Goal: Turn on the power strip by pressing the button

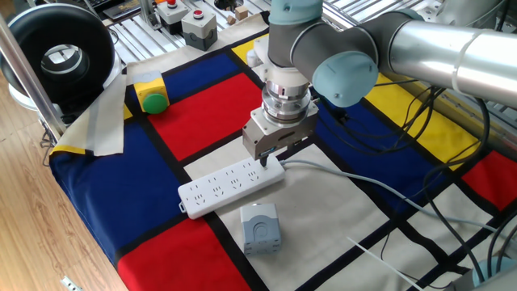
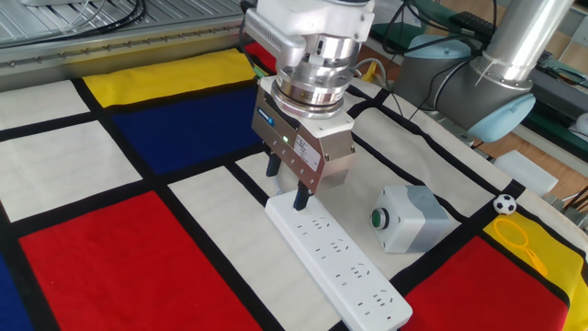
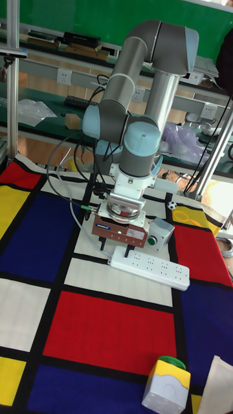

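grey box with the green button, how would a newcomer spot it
Start at the white power strip lying on the white patch of the checkered cloth. The small grey box sits right beside it, apart from it. Unlike the yellow-housed dome button, its green button is small and on its side.

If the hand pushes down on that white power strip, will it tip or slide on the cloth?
The power strip lies long and flat, so it probably won't tip. The hand is above the cable end, so that end might rock slightly. The cloth likely grips it against sliding, and its cable trails loosely.
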